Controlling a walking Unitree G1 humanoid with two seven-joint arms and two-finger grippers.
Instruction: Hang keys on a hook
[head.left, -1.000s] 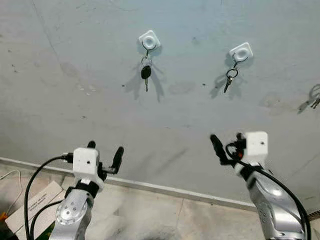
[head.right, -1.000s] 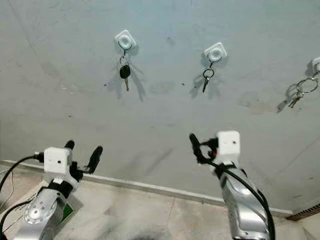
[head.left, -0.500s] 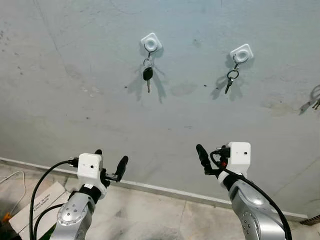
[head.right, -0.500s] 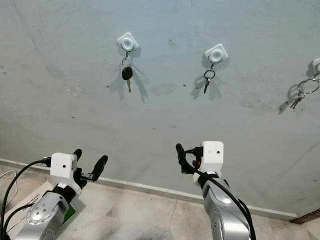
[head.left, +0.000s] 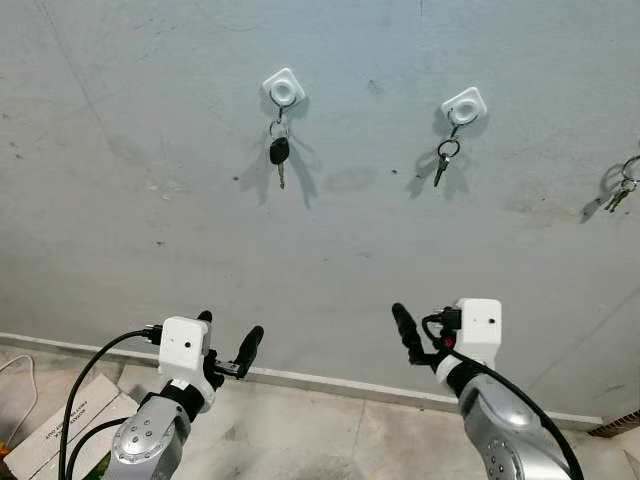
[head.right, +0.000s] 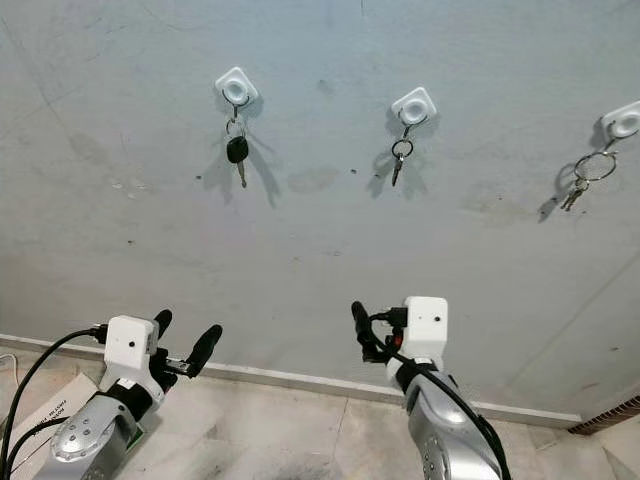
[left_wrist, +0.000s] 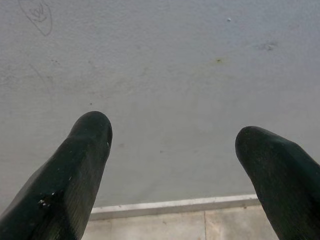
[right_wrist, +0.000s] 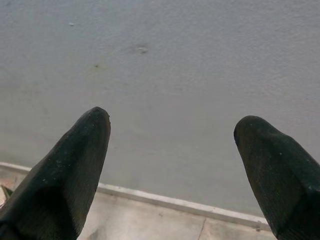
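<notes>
Left gripper (head.left: 226, 343) is raised low before the grey plaster wall (head.left: 140, 120), fingers spread, empty. Right gripper (head.left: 415, 335) matches, also spread and empty. Above, keys (head.left: 279, 152) hang from three square white hooks (head.left: 283, 88), metal rings looped on.

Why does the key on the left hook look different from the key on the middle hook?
The left key has a fat black head, while the middle key is all thin metal with no black part. The left key also looks bigger and hangs a bit lower under its hook than the middle key does. Both dangle on a small ring from a white square hook on the grey wall.
</notes>
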